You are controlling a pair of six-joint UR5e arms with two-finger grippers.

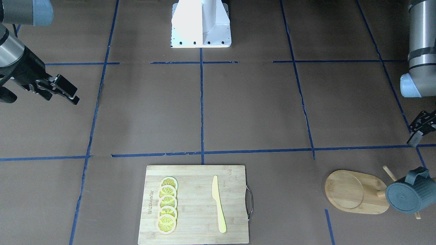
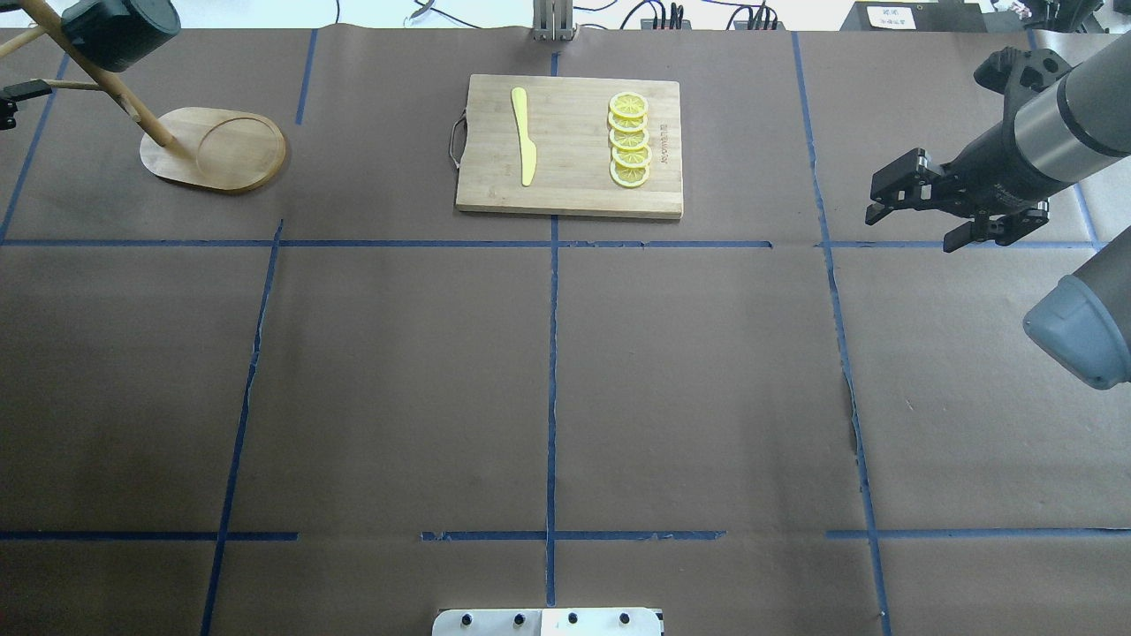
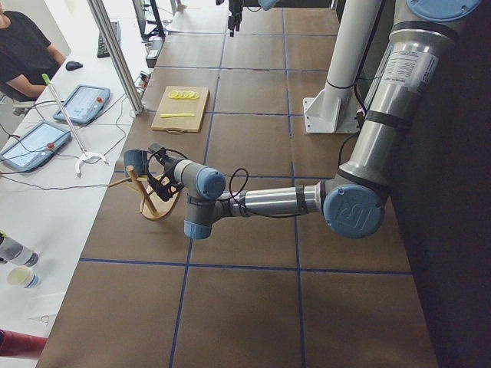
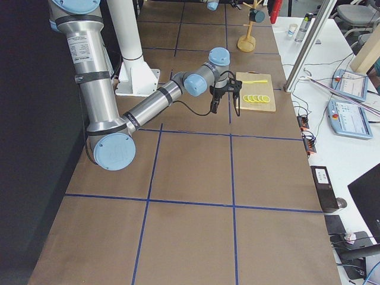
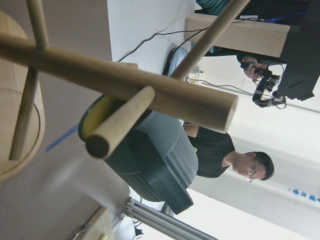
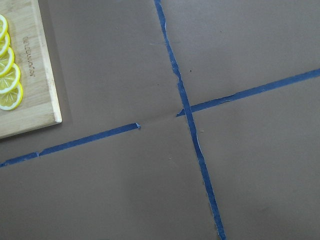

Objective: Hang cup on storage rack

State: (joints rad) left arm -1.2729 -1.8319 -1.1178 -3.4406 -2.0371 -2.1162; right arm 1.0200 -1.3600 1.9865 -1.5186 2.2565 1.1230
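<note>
The dark blue-grey cup (image 1: 411,193) sits with its open mouth over a peg of the wooden storage rack (image 1: 354,192) at the table's far left corner. It also shows in the overhead view (image 2: 119,31), above the rack's oval base (image 2: 216,150). In the left wrist view the cup (image 5: 150,150) sits behind the rack's post (image 5: 125,82), with its yellow inside showing. My left gripper (image 1: 420,131) is beside the rack, apart from the cup; it looks open and empty. My right gripper (image 2: 910,225) is open and empty, above the table's right side.
A bamboo cutting board (image 2: 570,190) with a yellow knife (image 2: 523,132) and several lemon slices (image 2: 629,140) lies at the far middle of the table. Blue tape lines cross the brown table. An operator sits past the table's far edge (image 3: 27,50).
</note>
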